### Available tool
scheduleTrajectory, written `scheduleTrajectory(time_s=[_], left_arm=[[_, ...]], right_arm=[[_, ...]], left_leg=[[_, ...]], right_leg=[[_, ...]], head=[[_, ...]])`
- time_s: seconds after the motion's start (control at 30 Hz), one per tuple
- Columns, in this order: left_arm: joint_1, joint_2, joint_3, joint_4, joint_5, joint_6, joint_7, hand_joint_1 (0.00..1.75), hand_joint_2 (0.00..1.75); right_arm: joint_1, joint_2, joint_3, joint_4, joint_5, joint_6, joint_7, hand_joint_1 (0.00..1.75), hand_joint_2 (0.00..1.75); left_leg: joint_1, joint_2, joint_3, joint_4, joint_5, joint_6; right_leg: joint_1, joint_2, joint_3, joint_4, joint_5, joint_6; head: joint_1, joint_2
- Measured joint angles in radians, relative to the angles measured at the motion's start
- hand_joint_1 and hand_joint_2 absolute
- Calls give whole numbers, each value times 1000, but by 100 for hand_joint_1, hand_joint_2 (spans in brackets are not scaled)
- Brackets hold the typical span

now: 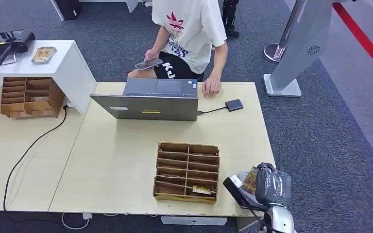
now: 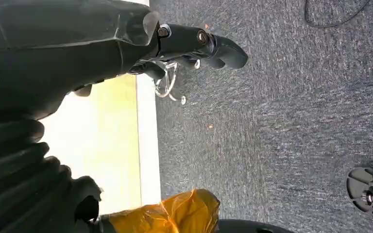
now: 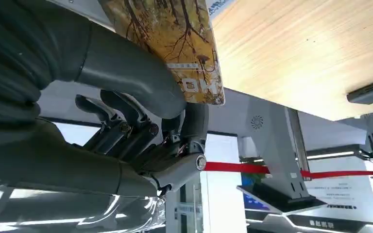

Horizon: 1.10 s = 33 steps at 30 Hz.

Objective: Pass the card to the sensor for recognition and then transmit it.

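My right hand point(image 1: 268, 187) hovers just off the table's near right corner and holds a card point(image 1: 250, 178) printed with an autumn forest. In the right wrist view the thick thumb point(image 3: 126, 73) presses the card point(image 3: 175, 43) against the dark fingers. The sensor, a small dark pad point(image 1: 234, 105), lies at the far right of the table and is wired to the laptop point(image 1: 148, 99). It is well beyond the card. My left hand point(image 2: 199, 43) hangs beside the table edge over the carpet, fingers stretched out with nothing in them.
A wooden slotted organiser point(image 1: 187, 171) stands left of my right hand, with another card point(image 1: 201, 190) in its front row. A person sits behind the laptop holding a phone, one hand point(image 1: 211, 88) on the table near the sensor. A second organiser point(image 1: 26, 97) is at the far left.
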Motion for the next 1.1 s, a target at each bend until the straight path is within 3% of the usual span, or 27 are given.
scheduleTrajectory(time_s=[0.33,0.67,0.9,1.1], left_arm=[[0,0,0,0,20,2,0,0,175],[0,0,0,0,37,3,-7,0,175],[0,0,0,0,32,3,-11,0,175],[0,-3,0,1,6,3,-11,0,175]], right_arm=[[-16,6,-8,-3,0,-17,-18,175,175],[-29,18,-30,-103,-15,-101,-56,175,175],[-38,37,-40,-192,-52,-176,-114,175,175],[-71,59,-39,-259,-95,-180,-166,175,175]], left_leg=[[0,0,0,0,0,0],[0,0,0,0,0,0],[0,0,0,0,0,0],[0,0,0,0,0,0]], right_leg=[[0,0,0,0,0,0],[0,0,0,0,0,0],[0,0,0,0,0,0],[0,0,0,0,0,0]], head=[[0,0],[0,0],[0,0],[0,0]])
